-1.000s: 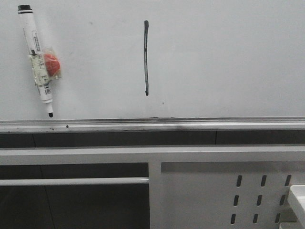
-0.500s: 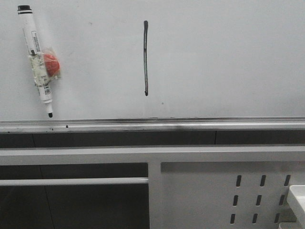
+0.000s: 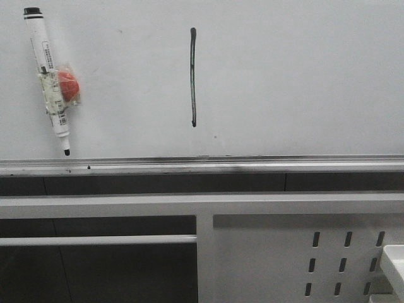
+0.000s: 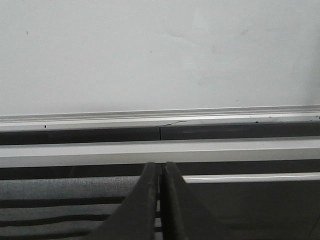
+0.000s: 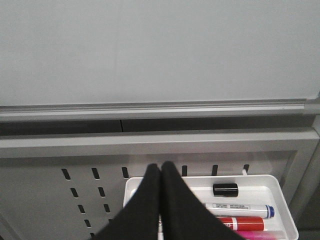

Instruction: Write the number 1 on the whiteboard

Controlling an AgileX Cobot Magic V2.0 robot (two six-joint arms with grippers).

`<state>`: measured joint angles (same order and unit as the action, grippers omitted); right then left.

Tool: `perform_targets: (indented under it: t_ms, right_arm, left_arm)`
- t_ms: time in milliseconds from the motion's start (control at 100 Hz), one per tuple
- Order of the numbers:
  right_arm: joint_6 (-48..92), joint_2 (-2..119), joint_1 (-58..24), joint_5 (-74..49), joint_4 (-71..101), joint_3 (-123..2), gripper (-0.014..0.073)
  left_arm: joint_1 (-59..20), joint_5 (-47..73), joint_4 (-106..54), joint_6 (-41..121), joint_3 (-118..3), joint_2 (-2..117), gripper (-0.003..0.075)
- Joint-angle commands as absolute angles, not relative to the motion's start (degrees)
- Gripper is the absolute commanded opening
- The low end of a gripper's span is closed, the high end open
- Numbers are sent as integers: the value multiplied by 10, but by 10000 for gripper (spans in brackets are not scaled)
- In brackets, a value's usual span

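Observation:
The whiteboard (image 3: 284, 82) fills the upper part of the front view, with a silver rail (image 3: 202, 165) along its lower edge. A thin dark vertical stroke, the number 1 (image 3: 193, 76), stands on it left of centre. A white marker pen (image 3: 49, 79) with an orange-red lump taped to it hangs on the board at the far left, tip down. Neither gripper shows in the front view. My left gripper (image 4: 160, 167) is shut and empty, below the whiteboard (image 4: 160, 55). My right gripper (image 5: 161, 167) is shut and empty over a white tray (image 5: 260, 181), below the whiteboard (image 5: 160, 50).
A white perforated metal panel (image 3: 303, 259) hangs under the board at the right. The white tray holds a black cap (image 5: 225, 189), a blue-capped marker (image 5: 240, 210) and a red marker (image 5: 245, 223). A grey horizontal frame beam (image 3: 202, 204) runs below the rail.

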<state>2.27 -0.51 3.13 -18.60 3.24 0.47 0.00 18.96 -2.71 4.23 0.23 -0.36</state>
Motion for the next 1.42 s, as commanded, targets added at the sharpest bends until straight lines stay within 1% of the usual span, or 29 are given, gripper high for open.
perform_targets:
  t_ms: [0,710,950,1410]
  right_arm:
    - [14,-18,35,-174,22,12,-69]
    - [14,-18,35,-174,22,12,-69]
    - [14,-18,35,-174,22,12,-69]
    - [14,-18,35,-174,22,12,-69]
  left_arm:
    - [-5,156,-29,42,22,-5,-20]
    - [-5,156,-29,42,22,-12,-20]
    - [-29,153,-29,42,22,-17,-20]
    - [-33,153,-29,42,22,-17,-20]
